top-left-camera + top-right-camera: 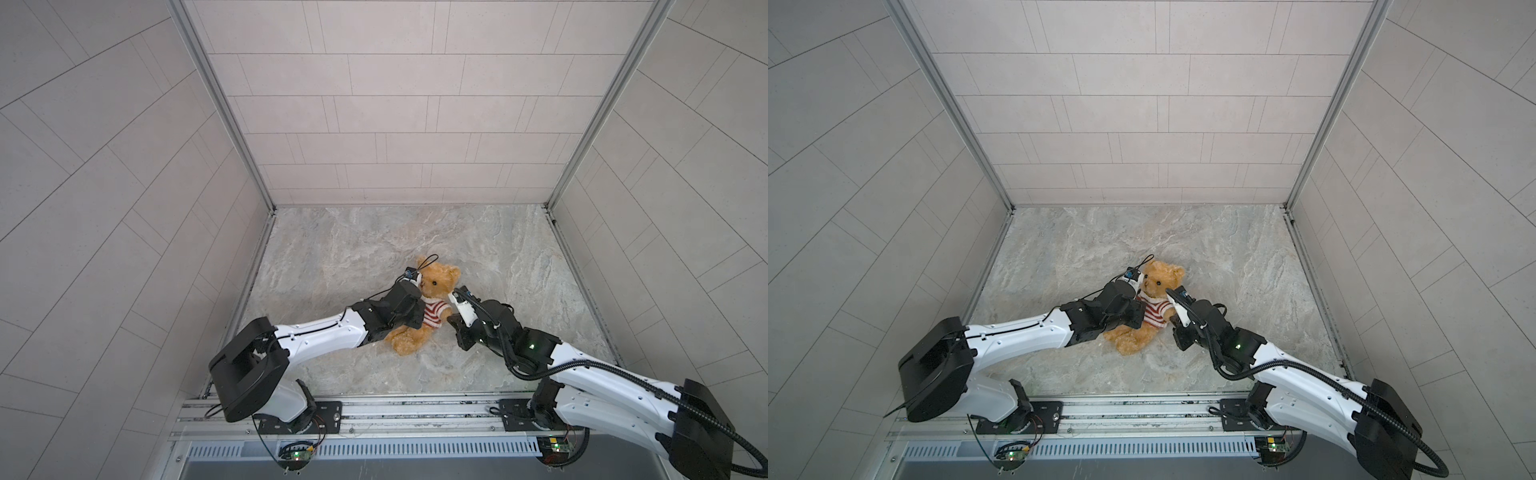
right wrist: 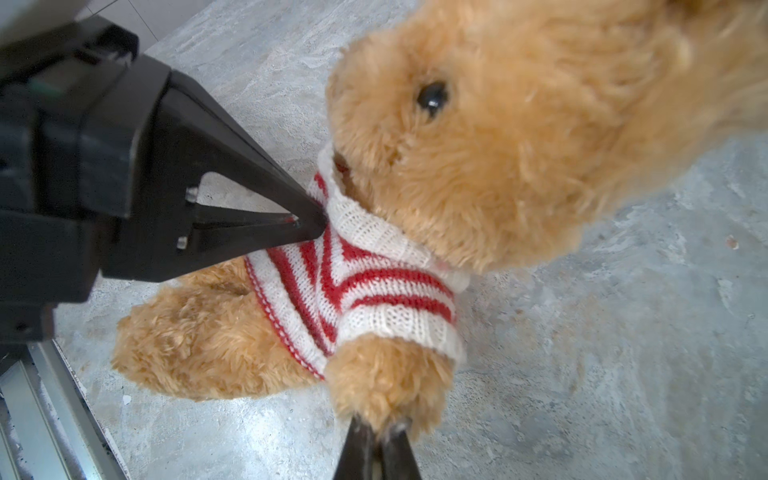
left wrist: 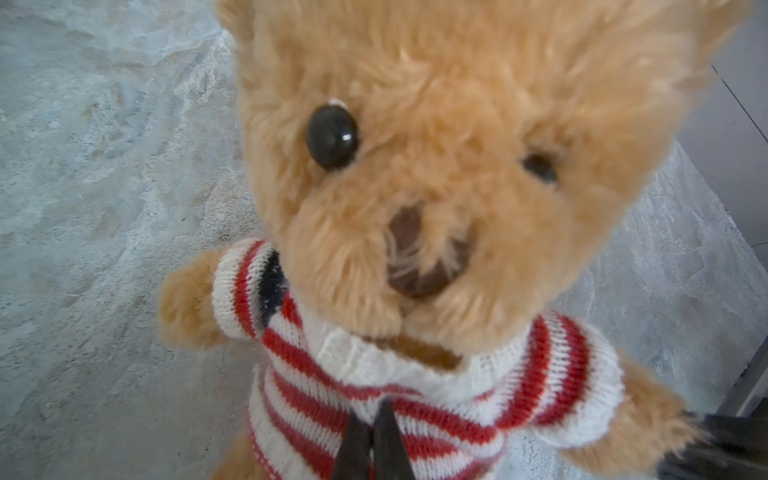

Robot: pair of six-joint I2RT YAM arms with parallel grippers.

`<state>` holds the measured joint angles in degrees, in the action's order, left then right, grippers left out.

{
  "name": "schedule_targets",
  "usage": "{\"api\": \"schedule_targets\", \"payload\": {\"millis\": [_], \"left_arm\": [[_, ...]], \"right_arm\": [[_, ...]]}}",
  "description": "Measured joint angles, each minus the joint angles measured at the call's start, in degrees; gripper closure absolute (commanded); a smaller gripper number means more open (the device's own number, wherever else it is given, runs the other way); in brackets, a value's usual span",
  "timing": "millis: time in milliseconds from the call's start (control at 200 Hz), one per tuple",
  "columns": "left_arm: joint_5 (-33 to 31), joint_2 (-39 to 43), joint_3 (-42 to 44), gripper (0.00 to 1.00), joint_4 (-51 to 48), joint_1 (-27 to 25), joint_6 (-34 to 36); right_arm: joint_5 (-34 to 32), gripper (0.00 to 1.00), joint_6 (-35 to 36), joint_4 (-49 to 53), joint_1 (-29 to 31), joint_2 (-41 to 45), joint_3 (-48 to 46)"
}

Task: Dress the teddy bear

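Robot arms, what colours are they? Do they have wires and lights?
The left arm and right arm have white shells with black joints and a chunky black block at each elbow. A thick ribbed black cable runs along the right arm, where a tiny green light glows. The jaws are black and taper to thin points.

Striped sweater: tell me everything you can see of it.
Knitted sweater, white with red stripes, white ribbed collar, short sleeves, a dark patch at one shoulder. It is on the teddy bear, both arms through the sleeves, covering the torso. The left tool is shut on its front below the collar; the right tool pinches the bear's paw, not the knit.
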<state>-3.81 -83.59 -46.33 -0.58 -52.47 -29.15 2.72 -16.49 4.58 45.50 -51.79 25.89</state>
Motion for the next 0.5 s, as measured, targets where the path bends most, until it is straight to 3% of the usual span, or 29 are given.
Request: {"api": "schedule_targets", "payload": {"millis": [501], "left_arm": [[5.16,6.32,7.41,1.00,4.79,3.61,-2.67]], "right_arm": [[0.44,1.00,-0.70,1.18,-1.31,1.86,-1.07]]}}
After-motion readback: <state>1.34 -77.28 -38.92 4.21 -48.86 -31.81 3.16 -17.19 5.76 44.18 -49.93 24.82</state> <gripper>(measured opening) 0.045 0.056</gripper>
